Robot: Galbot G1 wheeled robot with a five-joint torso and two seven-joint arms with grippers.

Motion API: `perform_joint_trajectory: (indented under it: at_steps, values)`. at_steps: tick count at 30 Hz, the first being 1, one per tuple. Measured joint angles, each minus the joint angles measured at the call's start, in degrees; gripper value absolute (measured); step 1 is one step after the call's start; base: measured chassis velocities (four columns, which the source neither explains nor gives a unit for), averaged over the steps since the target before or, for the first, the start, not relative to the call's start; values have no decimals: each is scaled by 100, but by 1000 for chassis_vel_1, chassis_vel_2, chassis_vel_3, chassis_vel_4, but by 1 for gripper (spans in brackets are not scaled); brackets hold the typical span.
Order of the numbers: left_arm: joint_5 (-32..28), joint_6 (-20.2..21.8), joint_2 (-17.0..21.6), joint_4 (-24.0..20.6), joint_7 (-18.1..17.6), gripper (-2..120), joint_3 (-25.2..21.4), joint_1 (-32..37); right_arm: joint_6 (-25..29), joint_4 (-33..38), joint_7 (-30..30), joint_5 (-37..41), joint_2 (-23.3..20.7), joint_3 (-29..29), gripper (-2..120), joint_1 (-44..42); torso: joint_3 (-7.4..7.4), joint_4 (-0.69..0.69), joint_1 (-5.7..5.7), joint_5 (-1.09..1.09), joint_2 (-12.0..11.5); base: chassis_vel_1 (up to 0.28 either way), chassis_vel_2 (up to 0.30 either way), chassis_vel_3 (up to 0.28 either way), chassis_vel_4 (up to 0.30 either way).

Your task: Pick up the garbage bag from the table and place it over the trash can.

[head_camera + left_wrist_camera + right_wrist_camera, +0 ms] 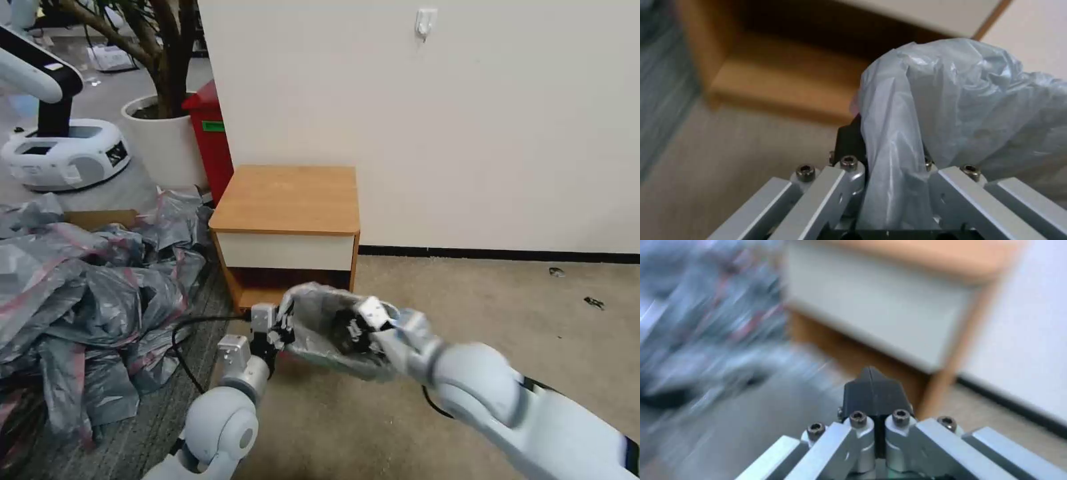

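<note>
The garbage bag (320, 319), thin silvery-grey plastic, hangs low in front of the table (287, 197), stretched between my two grippers. My left gripper (277, 330) is shut on its left edge; in the left wrist view the film (951, 110) runs down between the fingers of that gripper (882, 143). My right gripper (355, 325) sits against the bag's right side. Its black fingertips (871, 386) are pressed together, and I see no plastic between them. The trash can is hidden or out of view.
A big heap of grey bags (87, 300) covers the floor on the left, with a black cable (183, 347) beside my left arm. A red bin (210, 133), a white planter (160, 140) and another robot (60, 153) stand behind. Bare carpet (500, 307) lies right.
</note>
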Motion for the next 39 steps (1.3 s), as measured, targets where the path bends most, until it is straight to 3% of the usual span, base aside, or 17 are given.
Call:
perform_joint_trajectory:
  at_steps: [3,7,8,10,17,29,30,33,38,39]
  values:
    - [-165,-184,-58,-77,-419,7,74,464,878,57,362,-1044,1067,1314,2,-1638,-1,-3,0,3,0,0,0,0,0]
    - [-159,-268,-63,-169,-520,7,91,657,1276,53,415,-1439,1581,1739,8,-2137,-1,-3,0,2,0,0,0,0,0]
    - [-146,-313,-62,-282,-598,7,98,835,1627,26,420,-1717,2016,2054,17,-2538,-1,-2,0,2,0,0,0,0,0]
    - [-127,-446,-39,-408,-734,7,187,1005,2040,-55,418,-1902,2402,2355,26,-2939,-1,-1,0,1,0,0,0,0,0]
    - [97,-527,-3,-425,-799,8,442,1107,2545,-215,448,-1954,2555,2599,50,-3495,-1,-1,0,1,0,0,0,0,0]
    - [571,-407,84,-532,-576,51,276,1079,2656,-268,608,-1789,2585,2557,94,-3645,0,-1,0,1,0,0,0,0,0]
    - [571,-407,84,-532,-576,51,276,1079,2656,-268,608,-1789,2585,2557,94,-3645,0,-1,0,1,0,0,0,0,0]
    - [556,-246,111,-692,-381,68,58,1097,2637,-250,639,-1730,2583,2547,100,-3630,0,-1,0,1,0,0,0,0,0]
    - [551,-167,132,-809,-190,80,-139,1122,2632,-230,655,-1676,2586,2519,100,-3618,0,-1,0,1,0,0,0,0,0]
    - [590,-163,147,-860,80,86,-295,1157,2654,-219,654,-1635,2589,2504,100,-3626,1,-1,0,1,0,0,0,0,0]
